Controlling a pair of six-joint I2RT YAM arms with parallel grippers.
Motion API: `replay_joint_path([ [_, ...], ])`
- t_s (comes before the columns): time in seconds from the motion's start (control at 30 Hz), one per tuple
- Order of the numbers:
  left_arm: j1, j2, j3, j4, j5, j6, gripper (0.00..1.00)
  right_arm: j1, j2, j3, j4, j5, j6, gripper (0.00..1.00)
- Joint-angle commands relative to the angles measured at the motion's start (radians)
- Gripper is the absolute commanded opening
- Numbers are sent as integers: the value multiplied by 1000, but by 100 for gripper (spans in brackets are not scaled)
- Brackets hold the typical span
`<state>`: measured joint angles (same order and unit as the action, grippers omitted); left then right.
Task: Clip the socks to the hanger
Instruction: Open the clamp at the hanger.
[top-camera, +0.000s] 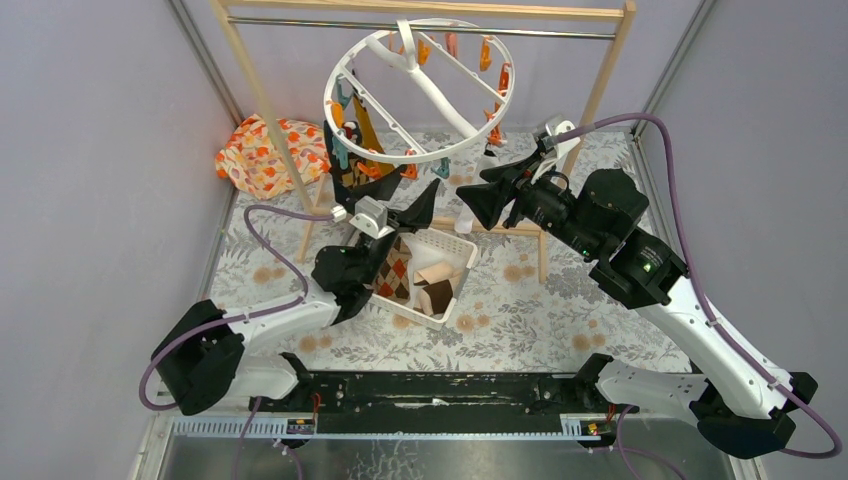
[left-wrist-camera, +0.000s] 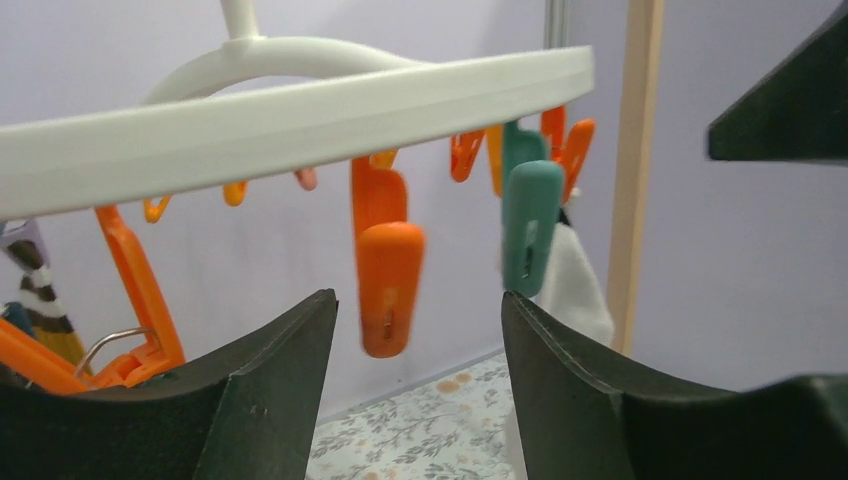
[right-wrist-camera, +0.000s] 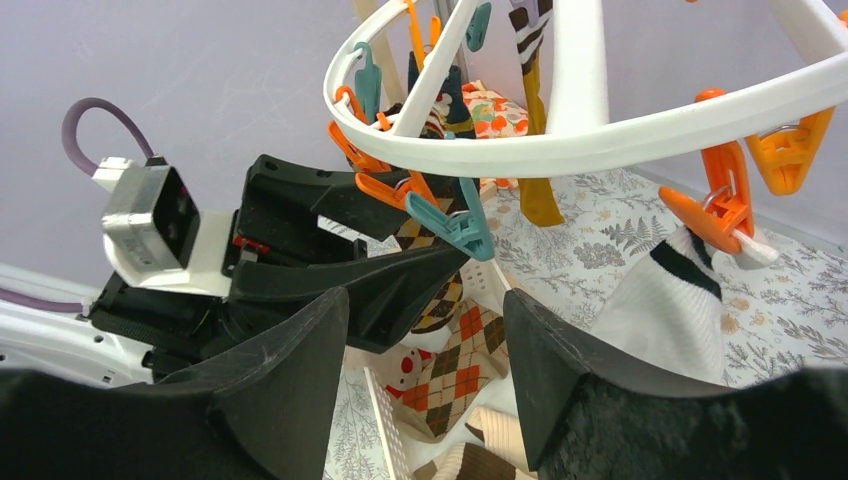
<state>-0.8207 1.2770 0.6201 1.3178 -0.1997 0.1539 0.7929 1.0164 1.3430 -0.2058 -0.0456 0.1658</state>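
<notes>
The white ring hanger (top-camera: 437, 98) hangs tilted from the rail, with orange and teal clips. Mustard and dark socks (top-camera: 355, 165) hang from its left side. A white sock with a black cuff (right-wrist-camera: 665, 300) hangs from an orange clip on its right side. My left gripper (top-camera: 415, 225) is open and empty, raised under the ring's front rim (left-wrist-camera: 300, 110); an orange clip (left-wrist-camera: 388, 285) dangles just above the gap between its fingers, and a teal clip (left-wrist-camera: 530, 225) is to the right. My right gripper (top-camera: 480, 195) is open and empty, facing the left gripper (right-wrist-camera: 350, 270) under the ring.
A white slotted basket (top-camera: 455, 248) below the grippers holds an argyle sock (right-wrist-camera: 470, 365) and beige socks (top-camera: 435, 275). The wooden rail frame (top-camera: 420, 8) stands at the back, with legs on either side. An orange-flowered cloth bundle (top-camera: 265, 155) lies at the back left.
</notes>
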Motion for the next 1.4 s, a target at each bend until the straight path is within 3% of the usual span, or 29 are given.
replay_joint_path([
  [0.0, 48, 23, 21, 68, 16, -1, 69, 6, -7, 21, 24, 9, 4, 65],
  [0.43, 73, -19, 11, 45, 86, -44, 60, 6, 1, 13, 21, 22, 0, 65],
  [0.73, 73, -31, -1, 32, 92, -43, 39, 6, 1, 16, 25, 13, 5, 65],
  [1.0, 73, -53, -38, 28, 76, -57, 37, 5, 80, 104, -57, -65, -14, 65],
  [1.23, 80, -62, -53, 25, 64, -48, 36, 19, 136, 142, -31, -134, -17, 65],
  [1.37, 92, -58, -50, 35, 72, -52, 23, 46, 153, 155, -22, -152, -24, 65],
])
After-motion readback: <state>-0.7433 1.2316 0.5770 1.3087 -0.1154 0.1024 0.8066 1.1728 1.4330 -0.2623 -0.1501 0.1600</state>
